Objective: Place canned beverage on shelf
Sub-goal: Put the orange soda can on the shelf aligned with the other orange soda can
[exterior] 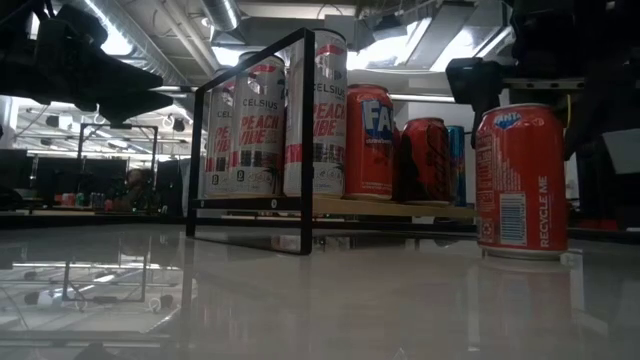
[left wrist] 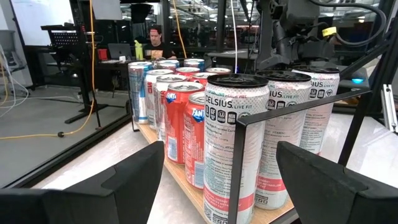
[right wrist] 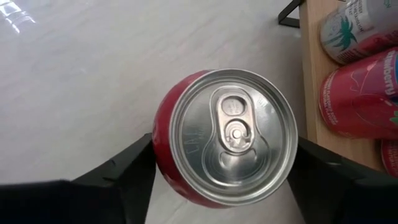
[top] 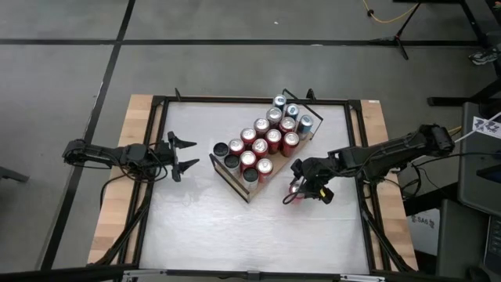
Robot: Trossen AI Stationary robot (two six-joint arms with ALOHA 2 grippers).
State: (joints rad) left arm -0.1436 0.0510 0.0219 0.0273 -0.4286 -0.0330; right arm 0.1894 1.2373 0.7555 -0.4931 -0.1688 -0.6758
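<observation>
Red Fanta can (right wrist: 225,137) upright on white worktop (top: 196,227), just off the shelf's near-right side, not on it. "RECYCLE ME" printed up its side, barcode beside, Fanta logo at top in low view.

Right end effector (top: 301,190) straight above can, looking down on silver lid w/ pull tab; dark fingers (right wrist: 118,174) flank can body both sides, very close. Contact or squeeze: cannot tell. Can base on worktop.

Shelf (top: 235,184) = light-wood board set diagonal at worktop centre, thin black wire rails at ends. Carries approx. 14 cans: tall white "CELSIUS LIVE FIT" cans (left wrist: 235,149) at near-left end, "PEACH VIBE" legible on them in low view; red Fanta cans mid; silver/blue slim cans at far end, labels unreadable. Dark red can also in row, script not legible.

Left end effector (top: 182,154) hovers left of shelf, fingers spread wide, nothing between, pointed at the Celsius end, apart from rail.

Room: open worktop across whole near half and left of shelf. Gap betw. red can and shelf edge narrow. Right arm lies over the worktop's right edge. Black frame rims worktop.

Person seated at a desk far behind, seen in left wrist view.
</observation>
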